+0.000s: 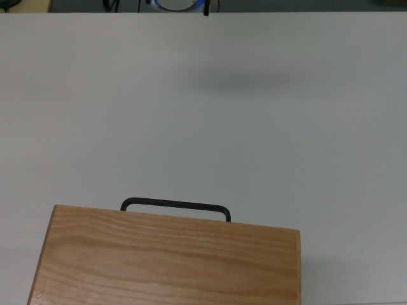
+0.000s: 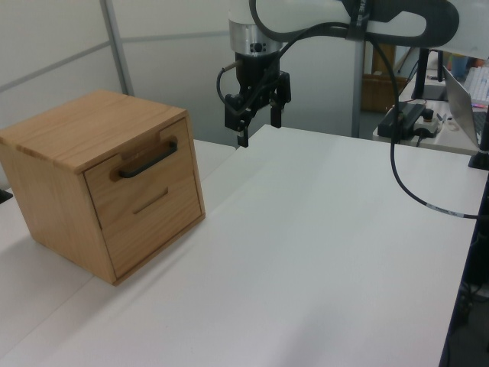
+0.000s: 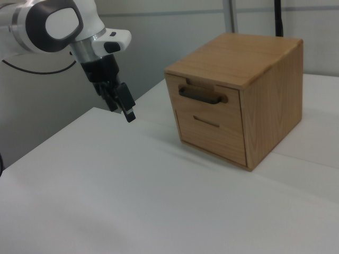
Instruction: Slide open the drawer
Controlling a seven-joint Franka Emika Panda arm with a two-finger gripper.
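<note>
The drawer (image 2: pixel 137 186) is the upper one in a wooden cabinet (image 2: pixel 84 126) and sits flush and closed. Its black bar handle (image 2: pixel 147 160) faces the table's middle. The handle (image 3: pixel 201 95) also shows in the right view, and in the top view the handle (image 1: pixel 175 206) sticks out past the cabinet top (image 1: pixel 165 260). My gripper (image 2: pixel 259 131) hangs open and holds nothing. It is above the table, well off to the left view's right of the cabinet. In the right view the gripper (image 3: pixel 122 107) is to the left of the cabinet. One fingertip (image 1: pixel 205 9) shows at the top view's upper edge.
A second drawer front (image 2: pixel 151 205) lies under the handled one. The cabinet stands on a white table (image 2: pixel 306 252). A black cable (image 2: pixel 401 176) hangs from the arm, and a laptop (image 2: pixel 462 99) and power strip (image 2: pixel 409 116) are on a desk behind.
</note>
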